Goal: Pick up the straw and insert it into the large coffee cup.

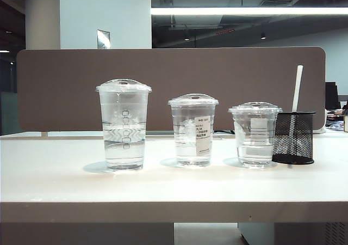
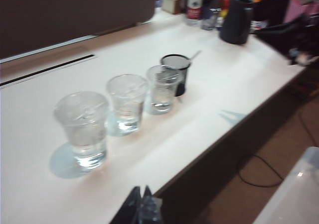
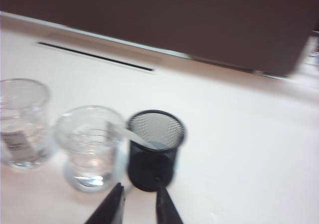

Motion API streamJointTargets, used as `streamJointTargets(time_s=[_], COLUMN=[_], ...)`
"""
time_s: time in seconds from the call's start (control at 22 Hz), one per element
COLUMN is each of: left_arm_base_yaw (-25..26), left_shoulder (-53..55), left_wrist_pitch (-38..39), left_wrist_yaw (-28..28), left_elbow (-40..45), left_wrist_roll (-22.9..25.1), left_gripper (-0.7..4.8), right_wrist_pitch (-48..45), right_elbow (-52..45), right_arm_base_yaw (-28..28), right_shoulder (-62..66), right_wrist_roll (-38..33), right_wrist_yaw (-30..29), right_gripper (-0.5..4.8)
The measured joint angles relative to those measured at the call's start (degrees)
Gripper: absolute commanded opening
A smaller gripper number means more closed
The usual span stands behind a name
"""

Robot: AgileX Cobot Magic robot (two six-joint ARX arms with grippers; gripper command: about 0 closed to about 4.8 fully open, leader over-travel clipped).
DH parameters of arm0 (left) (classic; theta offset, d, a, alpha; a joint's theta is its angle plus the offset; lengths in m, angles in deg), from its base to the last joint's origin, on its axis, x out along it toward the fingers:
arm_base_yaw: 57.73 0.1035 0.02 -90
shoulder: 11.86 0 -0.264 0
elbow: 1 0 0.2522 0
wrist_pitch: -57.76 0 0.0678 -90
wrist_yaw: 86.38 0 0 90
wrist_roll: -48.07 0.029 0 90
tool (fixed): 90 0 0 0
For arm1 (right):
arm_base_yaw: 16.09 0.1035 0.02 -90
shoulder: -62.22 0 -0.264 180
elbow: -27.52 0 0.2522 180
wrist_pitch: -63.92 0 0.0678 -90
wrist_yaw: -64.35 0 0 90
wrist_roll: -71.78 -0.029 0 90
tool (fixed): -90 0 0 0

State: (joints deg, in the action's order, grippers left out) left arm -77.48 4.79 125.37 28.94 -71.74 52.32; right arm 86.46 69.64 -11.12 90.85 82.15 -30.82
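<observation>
Right hand fingers: two slim black blades, tapering to narrow tips, smooth and matte, no markings visible.
Left hand fingers: dark, pointed tips, with a glossy translucent piece on one of them; blurred, so finer detail cannot be told.
Arms: out of sight in every view but the left wrist one, where the right arm shows, dark and blurred, at the upper right edge.

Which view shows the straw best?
The exterior view: the straw stands clear above the mesh holder. Both wrist views blur it to a pale streak leaning from the holder; the right gripper hovers near it, the left gripper far off.
</observation>
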Motion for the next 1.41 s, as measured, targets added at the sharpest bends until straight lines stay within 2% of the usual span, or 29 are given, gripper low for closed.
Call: streamJointTargets(time_s=[0.05, 0.14, 0.23, 0.36, 0.41, 0.82, 1.0, 1.23, 1.41], left_arm_base_yaw=[0.02, 0.00, 0.00, 0.00, 0.00, 0.00, 0.00, 0.02, 0.02], left_shoulder=[0.02, 0.02, 0.00, 0.00, 0.02, -0.13, -0.09, -0.09, -0.07], left_wrist_pitch=[0.00, 0.00, 0.15, 1.64, 2.34, 2.14, 3.17, 3.85, 3.85], left_wrist_yaw=[0.79, 0.63, 0.50, 0.42, 0.42, -0.02, -2.86, -6.49, -7.15], left_elbow=[0.00, 0.00, 0.00, -0.11, -0.39, -4.68, -4.63, -4.63, -4.63], left_wrist_roll=[-0.02, 0.00, -0.02, -1.46, -1.73, -1.88, -1.25, -1.25, -1.25], left_gripper=[-0.02, -0.02, -0.02, -0.02, -0.02, -0.02, -0.02, -0.02, -0.02], right_wrist_pitch=[-6.14, -15.19, -20.06, -30.86, -34.38, -50.03, -59.10, -62.71, -63.36], right_elbow=[-1.62, -4.31, -8.46, -14.01, -15.06, -14.91, -14.75, -10.21, -3.69], right_arm_base_yaw=[0.00, -0.07, -0.13, -0.02, 0.00, 0.04, 0.09, 0.09, 0.09], right_shoulder=[1.97, 4.72, 6.95, 11.23, 13.38, 32.06, 40.96, 47.82, 54.07], right_wrist_roll=[0.02, -0.11, -0.96, -1.73, -2.29, -3.08, -3.39, -4.11, -4.15], right_wrist_yaw=[-1.99, -2.40, -2.45, -5.11, -5.38, -7.45, -8.44, -8.55, -8.48], right_gripper=[1.29, 1.55, 1.67, 2.36, 2.45, 2.44, 2.44, 2.44, 2.35])
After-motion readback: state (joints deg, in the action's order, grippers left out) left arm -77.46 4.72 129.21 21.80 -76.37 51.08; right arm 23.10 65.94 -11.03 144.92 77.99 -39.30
